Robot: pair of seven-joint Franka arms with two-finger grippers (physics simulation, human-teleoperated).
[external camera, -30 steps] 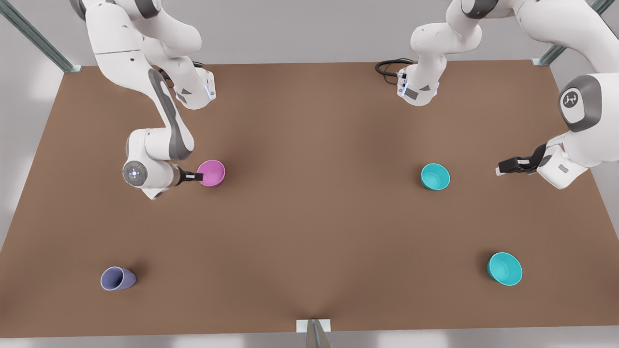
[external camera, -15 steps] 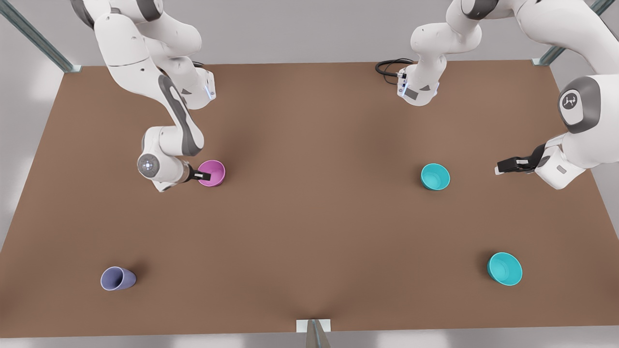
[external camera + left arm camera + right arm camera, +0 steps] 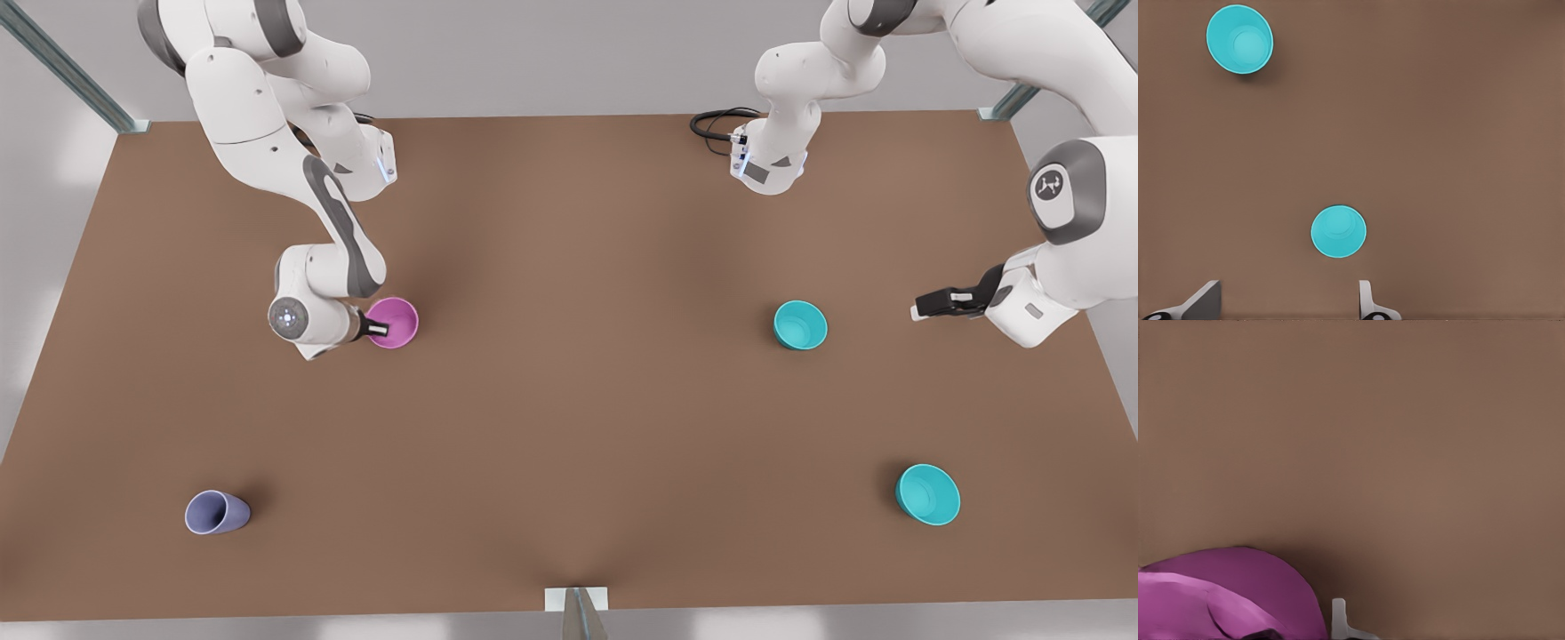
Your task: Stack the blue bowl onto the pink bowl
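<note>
- The right gripper (image 3: 380, 329) sits at the rim of the small round magenta-pink plastic bowl (image 3: 394, 322), on the front view's left half of the brown table (image 3: 569, 427). One finger (image 3: 380, 330) reaches over the bowl's edge, apparently placed for a rim pinch; whether the fingers have closed on the wall I cannot tell.
- In the right wrist view the pink bowl (image 3: 1231, 597) fills the corner beside a pale fingertip (image 3: 1339, 617), so the gripper is right at it.
- The left gripper (image 3: 925, 308) waits above the table at the front view's right, fingers apart, well clear of the small round teal-cyan plastic bowl (image 3: 800, 324), which its wrist camera sees just ahead (image 3: 1338, 231).
- Both task bowls stand upright, mouths up, axes vertical, well apart across the table, so stacking is not yet begun.
- The wider, brighter teal bowl (image 3: 927, 494) sits nearer the camera on the right.
- A lavender-blue cup (image 3: 216, 512) stands near left.
</note>
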